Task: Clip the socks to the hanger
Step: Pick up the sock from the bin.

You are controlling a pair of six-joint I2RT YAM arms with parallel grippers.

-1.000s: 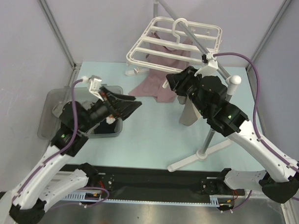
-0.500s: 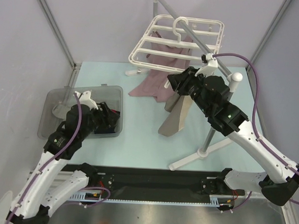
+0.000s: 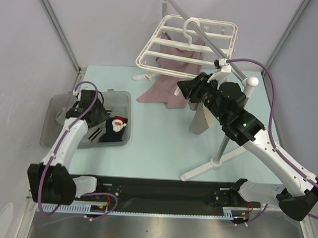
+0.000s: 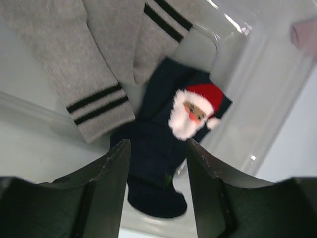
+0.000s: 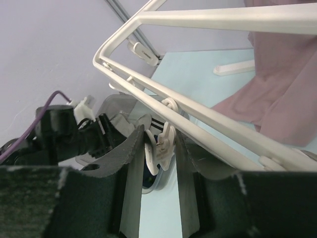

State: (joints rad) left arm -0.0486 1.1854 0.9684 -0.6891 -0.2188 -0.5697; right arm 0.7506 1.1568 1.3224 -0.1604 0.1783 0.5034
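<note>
The white hanger (image 3: pixel 155 66) hangs from the stand's slanted pole at the back, and its rails cross the right wrist view (image 5: pixel 223 20). My right gripper (image 3: pixel 185 89) is at its front edge with both jaws pressed on a white dangling clip (image 5: pixel 161 144). A plain grey sock (image 3: pixel 200 120) hangs below that arm, its top hidden. My left gripper (image 3: pixel 99 117) is open and empty inside the grey bin (image 3: pixel 51 131). It hovers over a navy Santa sock (image 3: pixel 115 129), which lies between the open jaws in the left wrist view (image 4: pixel 158 134). Grey black-striped socks (image 4: pixel 74 74) lie beside it.
A mauve-pink cloth (image 3: pixel 167 93) hangs from the hanger's far side down to the table, also in the right wrist view (image 5: pixel 282 99). The grey metal pole stand (image 3: pixel 223 147) rises at the right with white feet (image 3: pixel 199 170). The bin wall (image 4: pixel 257 99) is close to the right of the left gripper.
My left arm swung back from the table's middle into the bin and lowered over the Santa sock. The hanging grey sock swung left, then back. The right gripper stayed at the hanger.
</note>
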